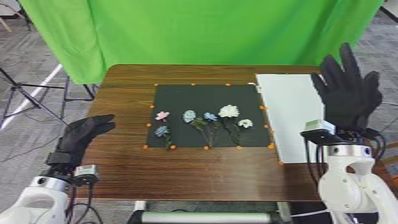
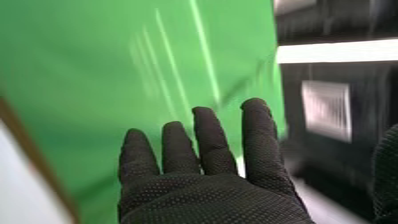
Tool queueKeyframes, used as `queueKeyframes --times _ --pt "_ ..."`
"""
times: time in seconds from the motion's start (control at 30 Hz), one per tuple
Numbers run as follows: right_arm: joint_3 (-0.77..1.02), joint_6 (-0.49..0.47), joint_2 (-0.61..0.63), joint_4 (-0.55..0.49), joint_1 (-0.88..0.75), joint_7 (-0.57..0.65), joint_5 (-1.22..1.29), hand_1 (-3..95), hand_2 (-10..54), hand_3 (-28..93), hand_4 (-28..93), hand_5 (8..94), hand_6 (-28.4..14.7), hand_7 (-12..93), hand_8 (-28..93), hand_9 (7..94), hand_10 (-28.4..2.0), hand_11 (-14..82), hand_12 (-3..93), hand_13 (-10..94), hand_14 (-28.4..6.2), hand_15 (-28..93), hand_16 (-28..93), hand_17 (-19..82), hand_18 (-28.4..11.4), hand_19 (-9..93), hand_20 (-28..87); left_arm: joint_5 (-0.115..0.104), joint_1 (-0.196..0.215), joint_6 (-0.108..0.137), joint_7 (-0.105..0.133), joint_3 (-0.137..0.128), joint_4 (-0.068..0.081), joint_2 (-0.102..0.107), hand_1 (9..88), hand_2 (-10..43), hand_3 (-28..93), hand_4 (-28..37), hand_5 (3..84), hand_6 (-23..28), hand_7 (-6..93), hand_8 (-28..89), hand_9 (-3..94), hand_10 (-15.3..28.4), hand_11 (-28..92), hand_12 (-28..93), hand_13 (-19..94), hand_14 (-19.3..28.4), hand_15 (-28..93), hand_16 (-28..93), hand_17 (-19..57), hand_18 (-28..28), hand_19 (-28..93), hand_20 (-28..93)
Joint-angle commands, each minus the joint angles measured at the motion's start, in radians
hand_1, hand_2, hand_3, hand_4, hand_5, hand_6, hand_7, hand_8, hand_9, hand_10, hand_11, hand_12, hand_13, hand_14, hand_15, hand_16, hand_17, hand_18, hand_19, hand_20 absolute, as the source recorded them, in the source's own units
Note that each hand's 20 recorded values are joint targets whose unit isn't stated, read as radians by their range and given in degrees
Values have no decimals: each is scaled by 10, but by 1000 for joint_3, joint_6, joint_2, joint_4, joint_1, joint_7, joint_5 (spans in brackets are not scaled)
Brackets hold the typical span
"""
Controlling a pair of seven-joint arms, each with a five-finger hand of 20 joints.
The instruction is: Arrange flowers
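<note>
Closest to you, your raised right hand (image 1: pixel 345 100) has straight fingers, grasping nothing, by the desk's (image 1: pixel 200 177) right edge; your left hand (image 1: pixel 78 134) is relaxed and free at the left edge. Pink, blue and white flowers (image 1: pixel 228 111) lie loosely on the black mat (image 1: pixel 195 95): laid out, with grouping probably left. You have room toward the mat's far edge.

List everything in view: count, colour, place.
Flower: one, pink, mat's left.
Blue flowers: three, blue, mat's left and centre.
White flowers: two, white, mat's right.
Mat: one, black, on table.
Markers: several, orange, round mat.
Sheet: one, white, right of mat.
Table: one, brown, centre.
Curtain: one, green, behind.
Tripod: at least one, black, left.
Robot arms: two, white, bottom corners.
Left robot hand: one, black, table's left.
Right robot hand: one, black, table's right.
</note>
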Motion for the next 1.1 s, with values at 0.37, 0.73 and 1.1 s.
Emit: queueKeyframes --times 0.37,0.73,1.1 --pt "46 -262 -112 -15 -86 178 -262 38 38 728 -169 460 -2 63 -63 416 -145 51 122 301 -134 78 143 139 -140 16 249 10 67 9 13 -23 -62 -81 250 81 618 -275 501 39 161 -74 534 154 192 85 392 196 191 -38 71 126 93 130" --pt "-30 -88 -87 -2 -66 72 -204 65 34 746 -166 576 -5 117 -77 562 -154 76 155 461 -132 152 166 240 -111 18 350 15 41 -27 -14 -14 -52 -91 284 94 575 -245 603 52 135 -57 785 181 680 230 735 215 442 -59 113 140 83 149" --pt "-16 -100 -88 -5 -79 88 -205 54 43 728 -165 737 3 228 -65 774 -147 121 189 508 -140 183 205 226 -176 36 378 20 18 -38 -8 -13 -46 -83 286 92 584 -243 650 53 130 -56 815 181 794 254 699 226 336 -64 101 137 78 142"
